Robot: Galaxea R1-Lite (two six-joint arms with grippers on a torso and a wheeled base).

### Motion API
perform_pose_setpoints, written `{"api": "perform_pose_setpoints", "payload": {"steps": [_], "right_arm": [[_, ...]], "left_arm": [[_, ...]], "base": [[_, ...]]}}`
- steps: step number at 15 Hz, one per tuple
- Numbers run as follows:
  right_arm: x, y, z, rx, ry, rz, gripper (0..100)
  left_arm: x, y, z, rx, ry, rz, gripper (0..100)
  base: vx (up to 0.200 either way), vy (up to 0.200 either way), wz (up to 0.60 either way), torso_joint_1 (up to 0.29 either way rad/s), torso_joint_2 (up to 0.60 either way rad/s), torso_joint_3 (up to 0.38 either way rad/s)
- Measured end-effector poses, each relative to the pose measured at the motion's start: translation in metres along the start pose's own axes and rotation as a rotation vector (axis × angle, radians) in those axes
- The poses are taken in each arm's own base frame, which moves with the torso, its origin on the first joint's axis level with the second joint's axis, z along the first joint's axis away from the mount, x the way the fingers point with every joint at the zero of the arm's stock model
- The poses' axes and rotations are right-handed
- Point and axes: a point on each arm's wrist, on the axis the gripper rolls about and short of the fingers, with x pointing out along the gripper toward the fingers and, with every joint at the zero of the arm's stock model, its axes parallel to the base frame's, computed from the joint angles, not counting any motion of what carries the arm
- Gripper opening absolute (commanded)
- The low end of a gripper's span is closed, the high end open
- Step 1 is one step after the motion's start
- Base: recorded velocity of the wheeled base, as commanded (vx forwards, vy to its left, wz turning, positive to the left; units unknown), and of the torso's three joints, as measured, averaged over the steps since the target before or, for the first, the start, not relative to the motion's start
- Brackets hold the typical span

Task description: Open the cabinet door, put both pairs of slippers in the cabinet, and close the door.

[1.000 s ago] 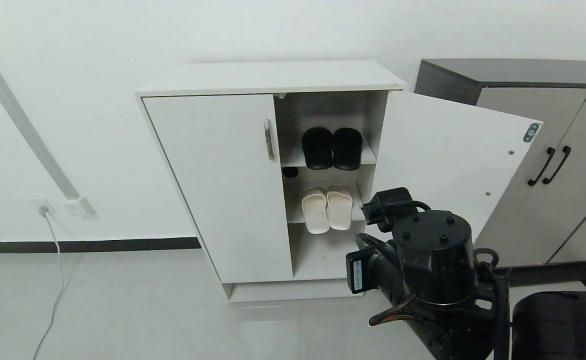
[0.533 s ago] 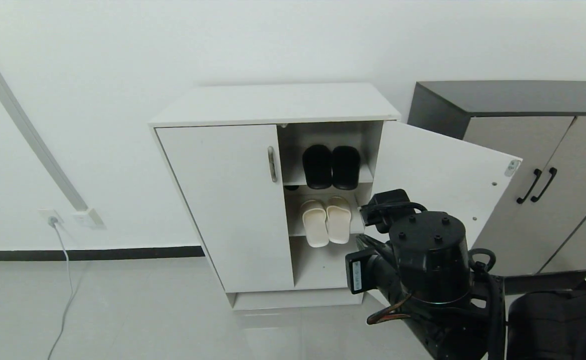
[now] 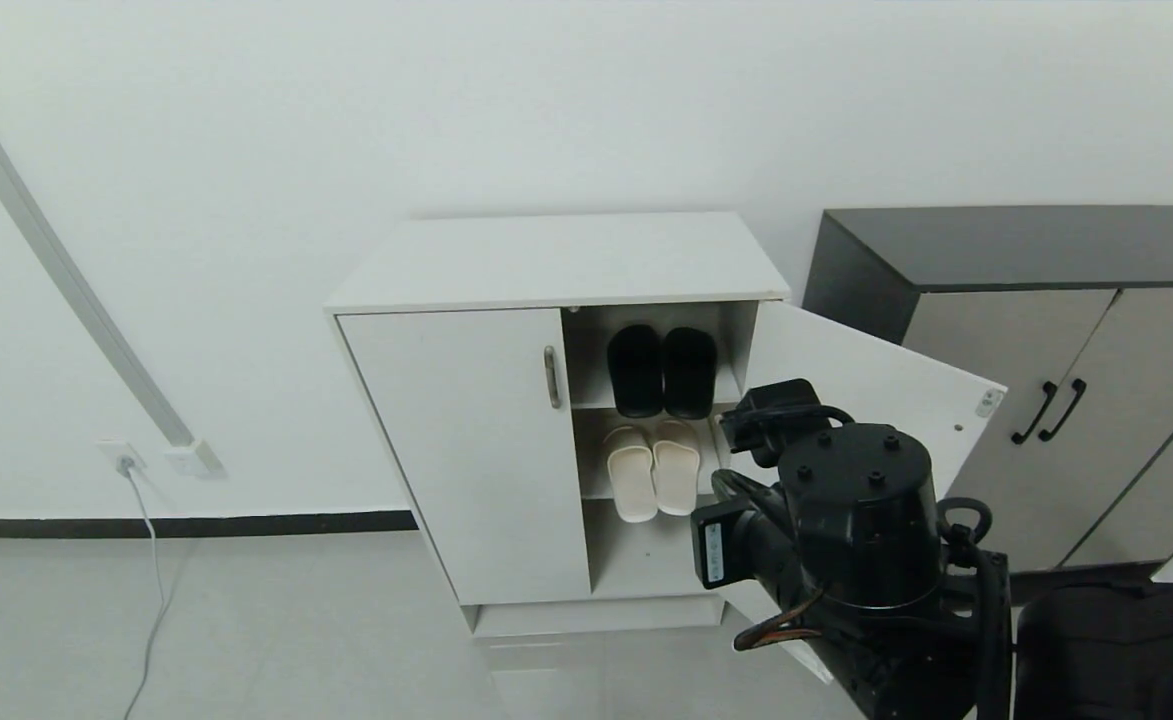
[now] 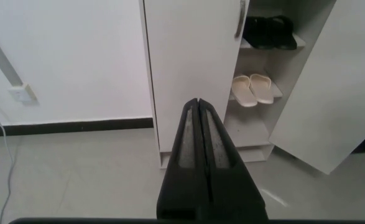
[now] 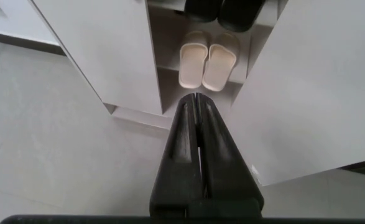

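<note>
Basically last step now, with black slippers (image 3: 663, 370) and cream slippers (image 3: 653, 467) shelved. Left gripper (image 4: 198, 107), right gripper (image 5: 198, 102) both pressed together, empty. Next: push open door (image 3: 906, 385) shut.

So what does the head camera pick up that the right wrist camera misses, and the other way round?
Head camera's extras: the white cabinet's top, the grey cabinet on its right, and a wall socket. Right wrist camera's extra: a close view of the right gripper, fingers pressed shut, in front of the cabinet. Shared: black slippers on the upper shelf, cream slippers on the shelf below, and the open door.
</note>
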Motion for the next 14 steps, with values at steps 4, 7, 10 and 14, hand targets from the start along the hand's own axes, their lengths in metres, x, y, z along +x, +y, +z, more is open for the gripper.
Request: {"api": "perform_pose_setpoints", "payload": {"steps": [4,7,10,14], "right_arm": [[0.0011,-0.0016,0.0,0.001,0.001,-0.006,0],[0.0014,-0.0021,-0.0002,0.0,0.002,-0.006,0],[0.0023,-0.0034,-0.0002,0.0,0.003,-0.008,0],[0.0045,-0.0075,-0.0018,-0.013,0.009,-0.022,0]], "left_arm": [[0.0,0.0,-0.0001,0.0,0.0,0.0,0],[0.0,0.0,-0.0001,0.0,0.0,0.0,0],[0.0,0.0,-0.0001,-0.001,0.0,0.0,0],[0.0,0.0,-0.0001,-0.001,0.0,0.0,0]], "base": [[0.0,0.0,0.0,0.24,-0.57,-0.331],[0.0,0.0,0.0,0.269,-0.6,-0.339],[0.0,0.0,0.0,0.193,-0.43,-0.235],[0.0,0.0,0.0,0.009,-0.02,-0.014]]}}
